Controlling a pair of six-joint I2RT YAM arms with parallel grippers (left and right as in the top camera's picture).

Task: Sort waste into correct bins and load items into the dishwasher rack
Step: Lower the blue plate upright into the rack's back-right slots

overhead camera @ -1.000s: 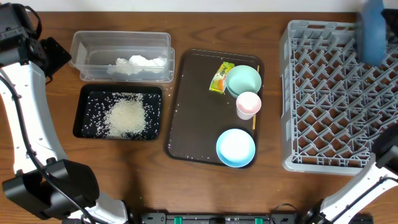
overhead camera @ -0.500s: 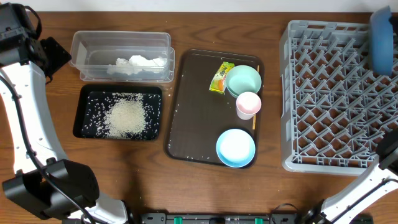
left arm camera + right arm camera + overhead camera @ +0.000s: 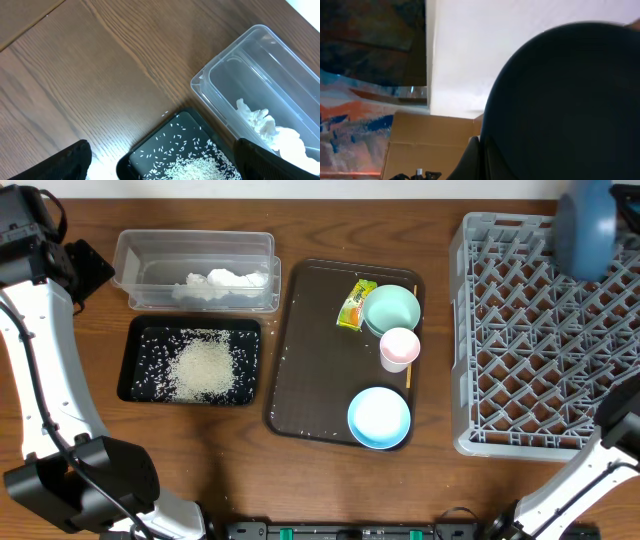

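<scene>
While right claw [image 3: 480, 146] clamps the blue plate [image 3: 560, 100], left claw [image 3: 163, 152] gapes above wooden table [image 3: 100, 75]

The tub [image 3: 150, 255] holding the tissue [image 3: 225, 282] lies far left, the shallow tray [image 3: 135, 380] of rice [image 3: 205, 368] just before it. The middle serving tray [image 3: 310, 360] carries wrapper [image 3: 355, 303], far bowl [image 3: 392, 308], cup [image 3: 399, 346] and near bowl [image 3: 379, 418]. The rack [image 3: 530, 340] stands right, the plate [image 3: 585, 225] above its far edge.

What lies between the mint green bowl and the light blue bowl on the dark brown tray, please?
The small pinkish-white cup, close against the mint green bowl, with bare dark brown tray before the light blue bowl; the overhead view shows it.
</scene>
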